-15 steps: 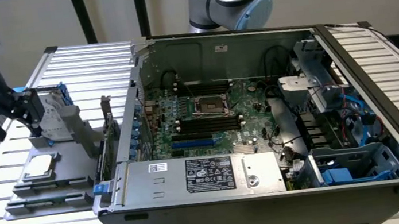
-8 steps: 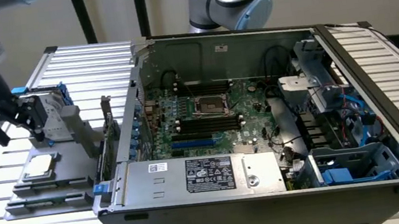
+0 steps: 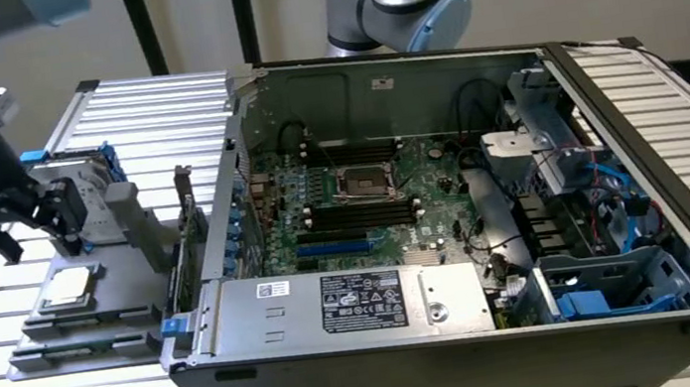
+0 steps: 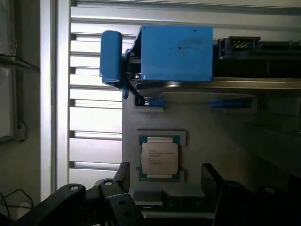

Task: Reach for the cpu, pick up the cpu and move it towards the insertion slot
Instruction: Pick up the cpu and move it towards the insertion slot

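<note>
Gripper (image 3: 43, 248) jaws spread wide, nothing held. It hangs above the cpu (image 3: 68, 287) without touching it; in the wrist view the two dark fingers (image 4: 123, 173) stand either side of the chip. The cpu lies flat in a recess of the grey fixture (image 3: 96, 331) outside the computer case (image 3: 474, 357), at about 6 o'clock from the gripper in the exterior view. The insertion slot (image 3: 367, 183), a shiny square frame with a dark centre on the green motherboard, sits at about 2 o'clock from the chip, well apart. The chip is a thin, rigid square with a smooth matte-silver lid and a green rim (image 4: 160, 157). Judgement: light, slick on top, underside likely delicate; best pinched on two opposite edges and kept level. A blue bracket (image 4: 176, 52) lies near it on the fixture.
</note>
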`<control>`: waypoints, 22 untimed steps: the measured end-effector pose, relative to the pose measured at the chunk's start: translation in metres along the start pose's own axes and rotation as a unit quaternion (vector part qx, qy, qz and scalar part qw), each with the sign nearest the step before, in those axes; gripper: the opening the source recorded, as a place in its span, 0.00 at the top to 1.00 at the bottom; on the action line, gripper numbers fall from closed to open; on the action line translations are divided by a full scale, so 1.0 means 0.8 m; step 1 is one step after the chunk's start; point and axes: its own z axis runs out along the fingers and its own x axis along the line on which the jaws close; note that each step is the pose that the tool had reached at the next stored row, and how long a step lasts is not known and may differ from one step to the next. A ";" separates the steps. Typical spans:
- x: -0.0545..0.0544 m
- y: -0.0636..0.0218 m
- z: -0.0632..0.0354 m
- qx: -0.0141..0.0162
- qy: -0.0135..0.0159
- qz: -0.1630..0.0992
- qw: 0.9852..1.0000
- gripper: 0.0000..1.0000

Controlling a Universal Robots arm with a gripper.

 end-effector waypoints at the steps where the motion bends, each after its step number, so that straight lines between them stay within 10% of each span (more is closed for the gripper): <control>1: 0.000 -0.001 0.002 0.000 0.000 0.000 1.000 0.29; 22: 0.002 -0.005 0.050 0.001 0.000 0.000 1.000 0.29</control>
